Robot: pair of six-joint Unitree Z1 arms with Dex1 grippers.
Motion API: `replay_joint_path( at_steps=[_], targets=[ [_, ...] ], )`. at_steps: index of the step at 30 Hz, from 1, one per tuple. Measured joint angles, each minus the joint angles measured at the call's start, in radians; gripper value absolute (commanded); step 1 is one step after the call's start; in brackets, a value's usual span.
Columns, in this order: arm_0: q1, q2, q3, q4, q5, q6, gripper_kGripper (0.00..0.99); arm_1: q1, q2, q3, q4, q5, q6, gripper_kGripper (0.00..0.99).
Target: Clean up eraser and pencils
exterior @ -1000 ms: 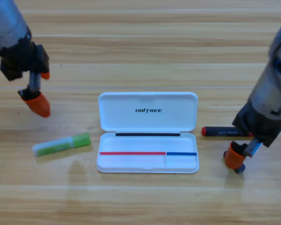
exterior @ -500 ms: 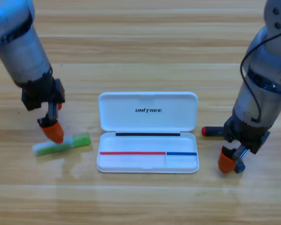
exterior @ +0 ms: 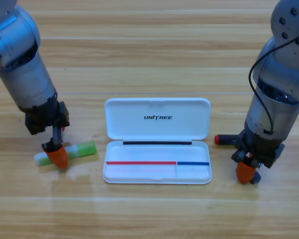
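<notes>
The green-and-white pencil (exterior: 81,149) lies flat on the table, left of the open white case (exterior: 157,172). My left gripper (exterior: 56,157) points down onto its whitish half, an orange jaw covering part of it. The red pencil (exterior: 223,139) lies right of the case; only its left end shows, the rest is under the right arm. My right gripper (exterior: 246,172) is low at the table by the case's right front corner. A small dark piece of the eraser (exterior: 256,177) shows just beside its orange jaw.
The case's lid (exterior: 157,118) lies flat behind its tray, hinged open. Both grey arms stand steeply over the table, one on each side of the case. Bare wooden table runs in front of the case and behind it.
My left gripper came down and to the right onto the green-and-white pencil. My right gripper sank a little onto the eraser and its arm now covers more of the red pencil.
</notes>
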Motion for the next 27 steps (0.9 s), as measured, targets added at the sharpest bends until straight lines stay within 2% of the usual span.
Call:
replay_joint_path(
  at_steps=[1, 6, 8, 12, 14, 16, 19, 22, 27],
  targets=[
    [0.0, 0.001, 0.003, -0.008, 0.0, -0.002, 0.979, -0.001, 0.0, 0.0, 0.0, 0.002, 0.0, 0.0],
    [0.0, 0.006, 0.028, -0.039, 0.004, -0.007, 0.979, -0.011, 0.002, -0.007, 0.012, 0.014, -0.007, 0.0],
    [0.0, 0.01, 0.039, -0.051, 0.004, -0.01, 0.969, -0.024, 0.003, -0.017, 0.056, 0.04, -0.029, 0.0],
    [0.0, 0.022, 0.056, -0.088, 0.004, -0.01, 0.861, -0.039, -0.007, -0.093, 0.184, 0.077, -0.193, 0.0],
    [0.0, 0.022, 0.07, -0.103, 0.004, -0.01, 0.755, -0.038, -0.033, -0.148, 0.223, 0.078, -0.275, 0.0],
    [0.0, 0.019, 0.079, -0.122, 0.004, -0.01, 0.604, -0.032, -0.067, -0.195, 0.236, 0.078, -0.351, 0.0],
    [0.0, 0.014, 0.09, -0.136, 0.004, -0.008, 0.307, -0.01, -0.083, -0.247, 0.24, 0.078, -0.444, 0.0],
    [0.0, 0.007, 0.104, -0.167, 0.004, 0.024, 0.0, 0.026, -0.064, -0.292, 0.24, 0.078, -0.499, 0.0],
    [0.0, 0.004, 0.108, -0.171, 0.005, 0.054, 0.0, 0.076, -0.005, -0.344, 0.24, 0.082, -0.545, 0.0]
  ],
)
